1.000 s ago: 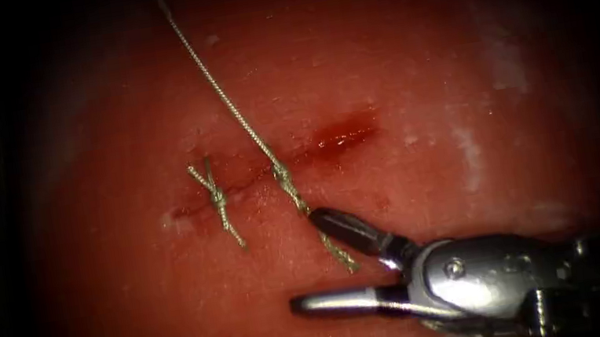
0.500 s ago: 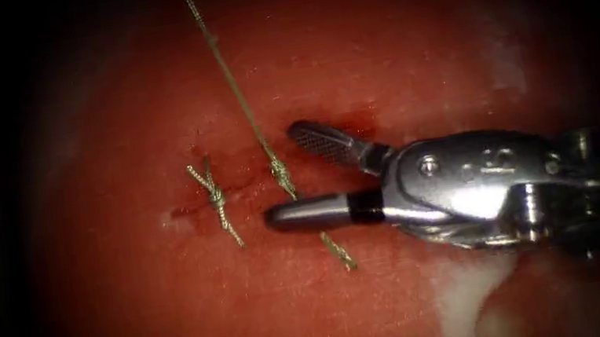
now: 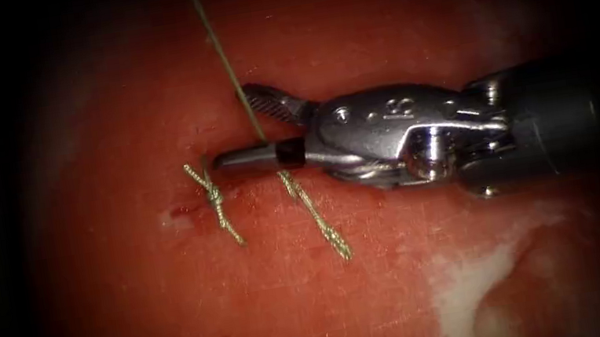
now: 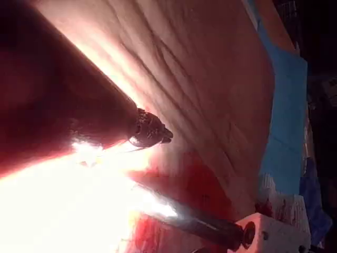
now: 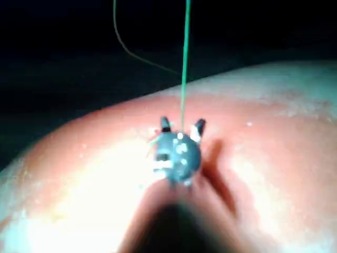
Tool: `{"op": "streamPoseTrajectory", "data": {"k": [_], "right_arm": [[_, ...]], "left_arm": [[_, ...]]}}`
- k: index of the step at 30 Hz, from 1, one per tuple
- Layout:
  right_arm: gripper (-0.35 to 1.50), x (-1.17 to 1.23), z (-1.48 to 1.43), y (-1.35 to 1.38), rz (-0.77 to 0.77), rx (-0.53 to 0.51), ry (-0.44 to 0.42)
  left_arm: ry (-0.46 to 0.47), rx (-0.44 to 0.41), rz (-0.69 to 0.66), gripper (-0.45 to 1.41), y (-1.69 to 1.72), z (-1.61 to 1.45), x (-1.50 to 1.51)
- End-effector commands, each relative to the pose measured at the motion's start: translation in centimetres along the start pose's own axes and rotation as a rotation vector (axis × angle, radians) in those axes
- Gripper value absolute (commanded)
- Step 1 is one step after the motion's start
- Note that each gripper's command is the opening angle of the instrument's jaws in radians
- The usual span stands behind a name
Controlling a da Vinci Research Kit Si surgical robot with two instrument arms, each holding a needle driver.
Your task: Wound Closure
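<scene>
Two knotted stitches sit on the tissue in my endoscope view. The left knot has short cut ends splayed above and below it. The second stitch lies just to its right, and its loose tail trails down and to the right. From that second stitch the thread rises straight and taut toward the top of the picture. The right tool comes in from the right and lies low over the line of the cut. Its fingers are spread wide with the thread running up between them, one finger on each side, and they grip nothing. The lower finger lies across the second stitch, its tip just beside the left knot. My right wrist view agrees: the two fingers stand apart on either side of the taut thread. In the left wrist view I see the left tool above the tissue, but I cannot tell what it holds. A pale fatty patch lies well below and to the right of the stitches.
</scene>
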Motion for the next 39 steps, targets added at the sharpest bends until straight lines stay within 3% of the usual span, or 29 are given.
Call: {"op": "streamPoseTrajectory", "data": {"k": [1,12,16,18,20,22,23,31,32,33,34,35,38,39], "right_arm": [[1.41,0.03,0.11,-0.04,0.001,-0.001,0.004],[1.45,0.12,0.37,-0.07,0.009,-0.012,0.02],[1.4,0.09,0.43,-0.08,0.001,0.043,0.023],[1.26,0.09,0.42,-0.08,-0.007,0.064,0.022],[0.89,0.1,0.41,-0.11,-0.016,0.093,0.032],[-0.01,0.12,0.41,-0.13,-0.023,0.116,0.04],[-0.35,0.12,0.41,-0.14,-0.026,0.121,0.043],[-0.35,0.3,0.14,-0.14,-0.101,0.173,0.078],[0.64,0.32,0.02,-0.1,-0.098,0.13,0.103],[1.14,0.33,-0.08,-0.06,-0.092,0.09,0.11],[1.14,0.33,-0.08,-0.06,-0.092,0.09,0.11],[1.28,0.36,-0.27,0.03,-0.084,0.056,0.106],[1.3,0.39,-0.8,0.3,-0.072,-0.008,0.116],[1.3,0.39,-0.8,0.3,-0.072,-0.008,0.116]], "left_arm": [[0.001,0.002,0.004,-0.35,-0.02,0.07,-0.02],[0.001,0.001,0.004,-0.35,0.01,0.08,-0.01],[0.002,0.0,0.004,-0.35,0.02,0.07,-0.01],[0.002,0.0,0.004,-0.35,0.03,0.08,0.0],[0.002,0.001,0.005,-0.35,0.04,0.09,0.0],[0.002,0.001,0.004,-0.35,0.06,0.09,0.01],[0.002,0.001,0.004,-0.35,0.07,0.1,0.02],[0.003,-0.005,0.004,-0.35,0.05,0.02,0.03],[-0.008,0.008,0.009,-0.35,0.0,0.0,-0.05],[-0.011,0.013,0.012,-0.35,-0.03,0.0,-0.09],[-0.011,0.013,0.012,-0.35,-0.03,0.0,-0.09],[-0.019,0.026,0.019,-0.35,-0.07,0.02,-0.2],[-0.017,0.054,0.033,-0.35,-0.15,0.13,-0.38],[-0.017,0.054,0.033,-0.35,-0.15,0.13,-0.38]]}}
